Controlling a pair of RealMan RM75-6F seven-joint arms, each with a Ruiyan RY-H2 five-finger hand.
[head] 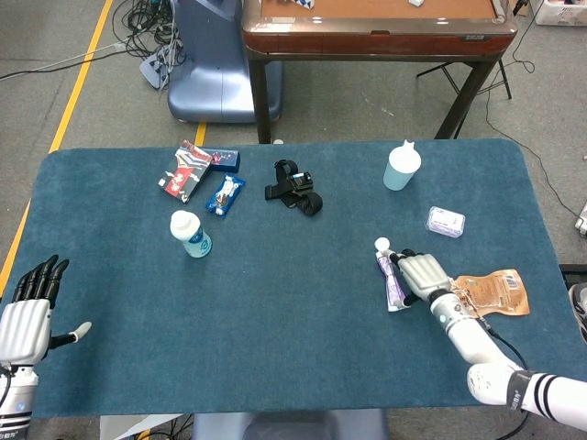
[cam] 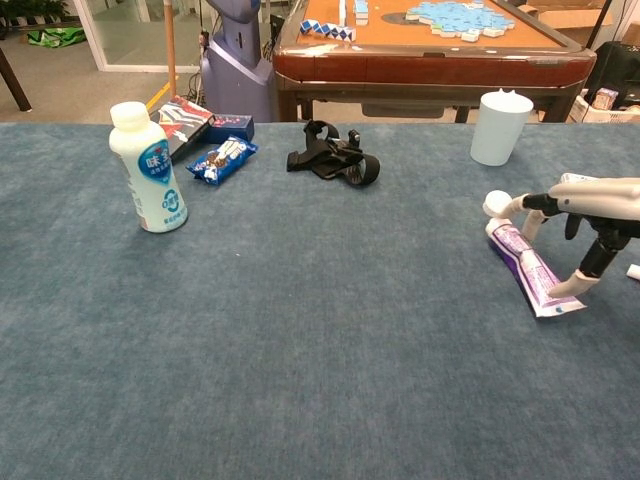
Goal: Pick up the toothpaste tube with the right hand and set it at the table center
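From the head view, the toothpaste tube (head: 393,275) lies on the blue table (head: 275,302), right of the milk bottle (head: 190,234) and well apart from it, so not yet at the center. The right hand (head: 424,275) sits against the tube's right side, fingers over it; whether they actually grip it I cannot tell. Just beyond the hand lies a brown pouch (head: 493,293). The left hand (head: 27,312) hovers off the table's near corner on the bottle's other side, fingers straight and spread, holding nothing (probably parked clear).

In the chest view, the right hand's fingertips (cam: 585,281) touch the tube along its right side, near its two ends, arched over it as if to pinch. The cloth looks like napped felt. Behind stand a game table (cam: 430,50) and a concrete floor.
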